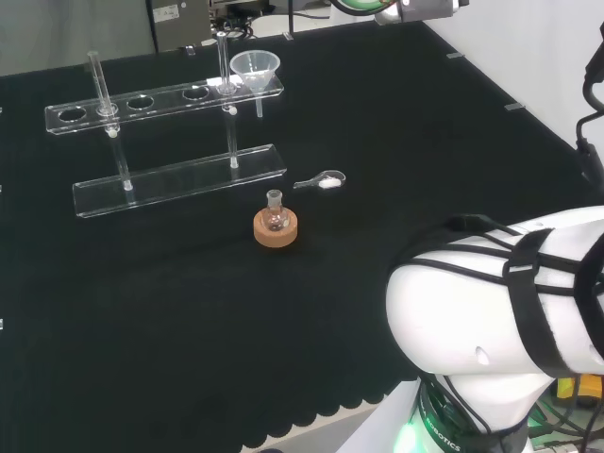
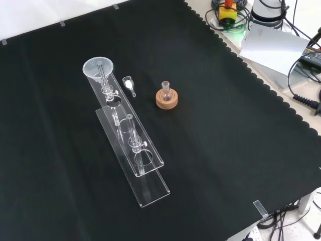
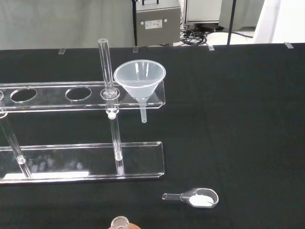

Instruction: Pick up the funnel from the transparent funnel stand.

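A clear funnel (image 1: pixel 256 68) sits upright in the right end hole of the transparent funnel stand (image 1: pixel 151 99) in the head view, its stem hanging below the upper shelf. In the front view the funnel (image 2: pixel 99 68) is at the stand's (image 2: pixel 143 160) far end. The wrist view looks at the funnel (image 3: pixel 140 79) from some distance, with the stand (image 3: pixel 157 98) stretching away beside it. The stand's other holes hold nothing.
A small round flask (image 1: pixel 275 213) sits on a cork ring (image 1: pixel 276 229) in front of the stand. A clear scoop (image 1: pixel 323 180) with white powder lies beside it. The arm's white links (image 1: pixel 500 311) stand at the head view's lower right. Cables and boxes (image 2: pixel 271 35) lie beyond the cloth's scalloped edge.
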